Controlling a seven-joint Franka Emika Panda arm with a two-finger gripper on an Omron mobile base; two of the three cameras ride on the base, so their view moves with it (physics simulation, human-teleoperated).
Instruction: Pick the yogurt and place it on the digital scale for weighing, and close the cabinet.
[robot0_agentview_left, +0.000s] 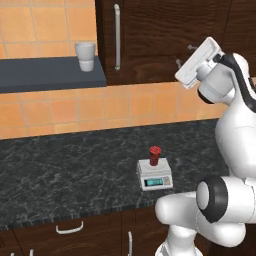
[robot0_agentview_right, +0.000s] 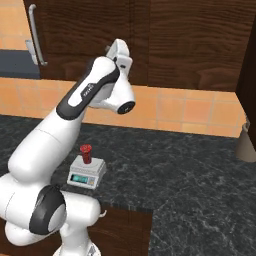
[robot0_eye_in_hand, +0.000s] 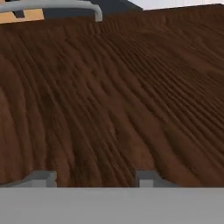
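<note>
Small red yogurt (robot0_agentview_left: 154, 155) upright on flat square scale (robot0_agentview_left: 155, 176); gripper (robot0_eye_in_hand: 95, 178) fingers apart, empty, facing grained brown cabinet (robot0_eye_in_hand: 122, 100).

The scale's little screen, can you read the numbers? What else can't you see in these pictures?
- The digital scale: its teal display is too small to read in both base views.
- The gripper: hand view shows just two fingertips spread apart, cut by the bottom edge.
- The cabinet: its handle is cut by the top edge in hand view.
- The yogurt: any label is too small to make out.
</note>
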